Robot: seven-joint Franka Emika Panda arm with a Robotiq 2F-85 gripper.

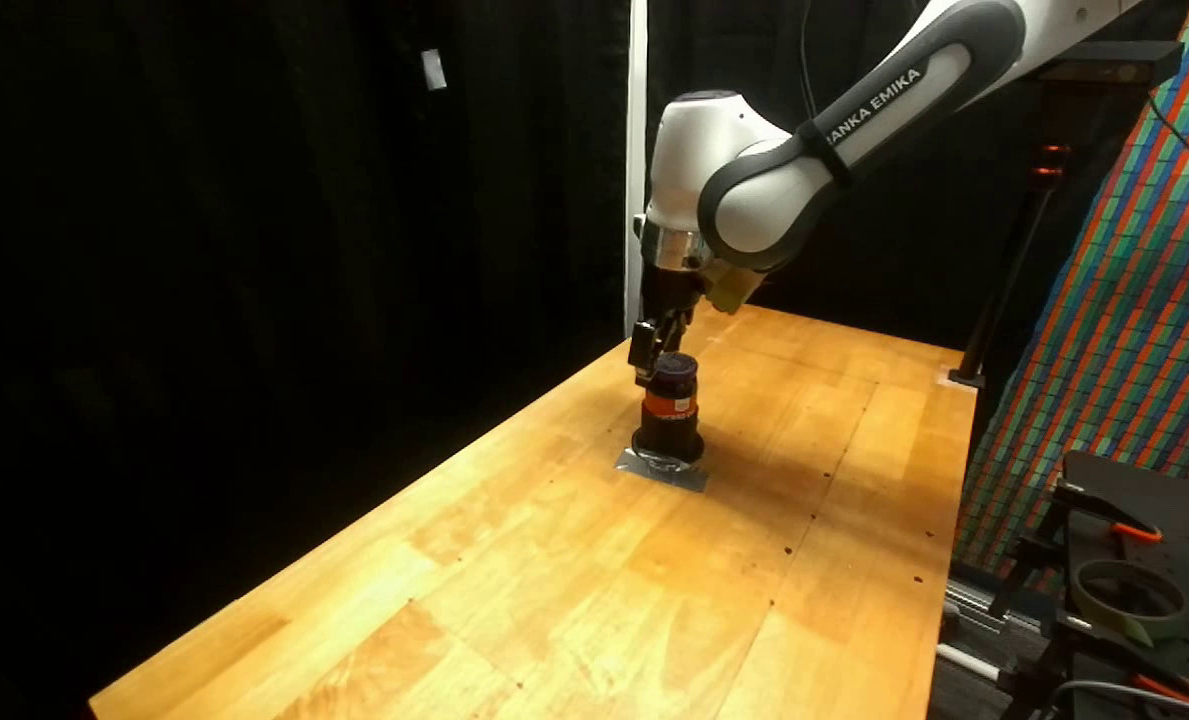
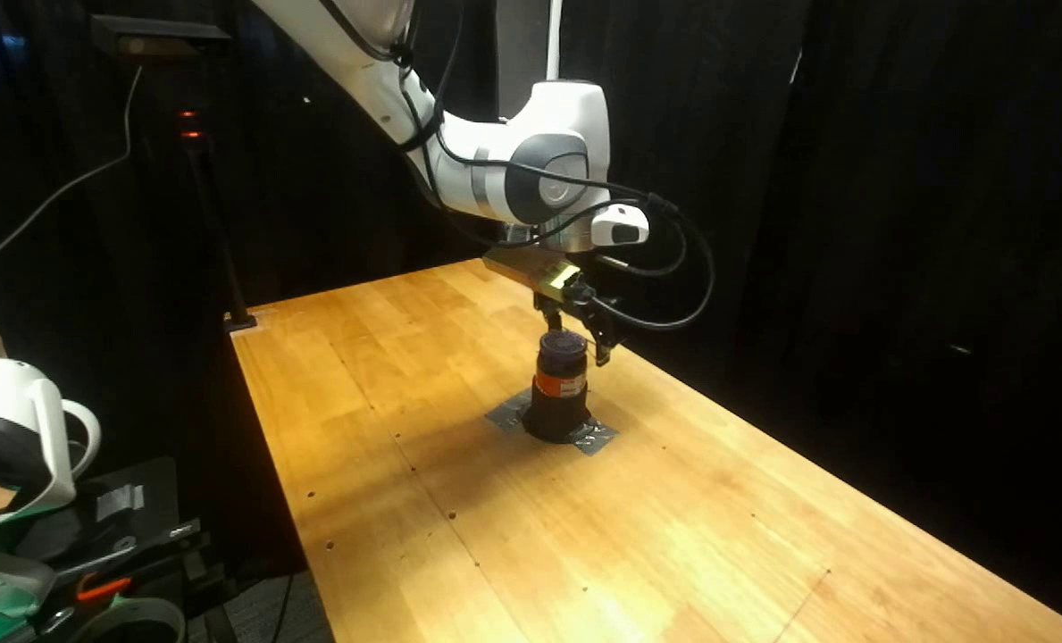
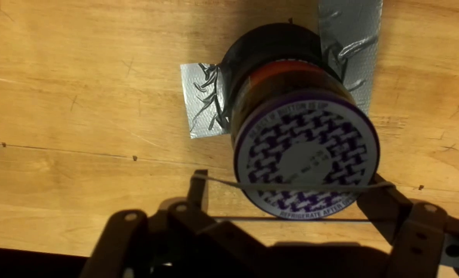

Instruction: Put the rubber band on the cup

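Observation:
The cup (image 1: 671,406) is a jar with an orange-brown label and a purple-and-white lid, upright in a black base (image 1: 668,438). It also shows in an exterior view (image 2: 561,385) and in the wrist view (image 3: 306,158). My gripper (image 3: 291,180) is open, its fingers spread wide. It points down at the lid's height in both exterior views (image 1: 660,362) (image 2: 579,343). A thin rubber band (image 3: 310,188) is stretched between the fingers. One strand crosses over the lid; the other runs along the lid's lower edge in the wrist view. Whether the band touches the jar I cannot tell.
Grey tape (image 3: 206,104) holds the base to the wooden table (image 1: 594,600). A black pole (image 1: 1004,270) stands at the table's far corner. A side cart with a tape roll (image 1: 1129,592) is beside the table. Cables (image 2: 705,259) loop out from the wrist.

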